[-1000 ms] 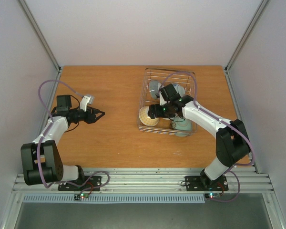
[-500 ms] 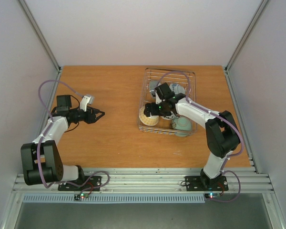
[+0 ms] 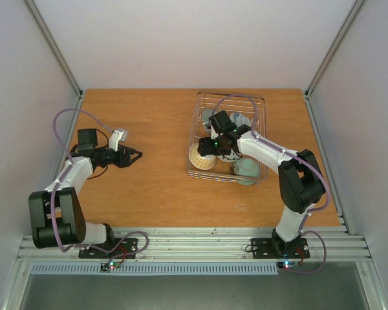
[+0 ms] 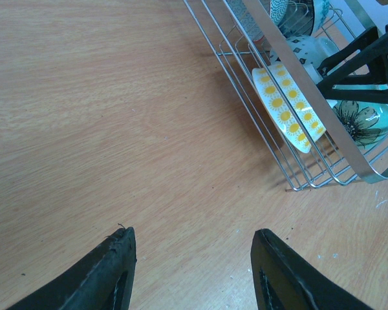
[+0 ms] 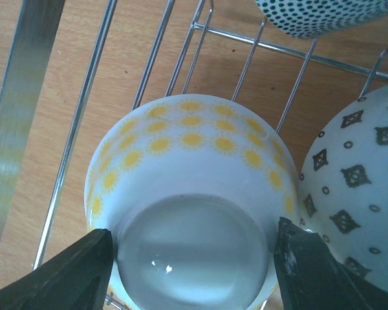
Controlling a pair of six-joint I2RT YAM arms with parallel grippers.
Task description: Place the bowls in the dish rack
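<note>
The dish rack [image 3: 231,95] stands right of centre, also in the left wrist view [image 4: 296,72] and right wrist view [image 5: 19,97]. A white bowl with yellow suns [image 3: 199,157] leans on edge in its near-left corner [image 4: 286,106], base toward the right wrist camera [image 5: 191,194]. My right gripper [image 3: 210,146] is open, its fingers either side of that bowl's base [image 5: 194,229]. A white bowl with dark diamonds [image 5: 355,194], a dotted bowl [image 5: 317,13] and a pale green flowered bowl [image 3: 247,169] also sit in the rack. My left gripper [image 3: 137,155] is open and empty [image 4: 192,231].
The rack's wire walls and flat metal rim band closely surround my right gripper. Grey bowls [image 3: 210,118] sit at the rack's far end. Pale walls enclose the wooden table [image 3: 149,194] on three sides.
My right arm's elbow has swung left and inward, and its gripper has shifted slightly farther into the rack over the yellow-sun bowl. The left arm has barely moved.
</note>
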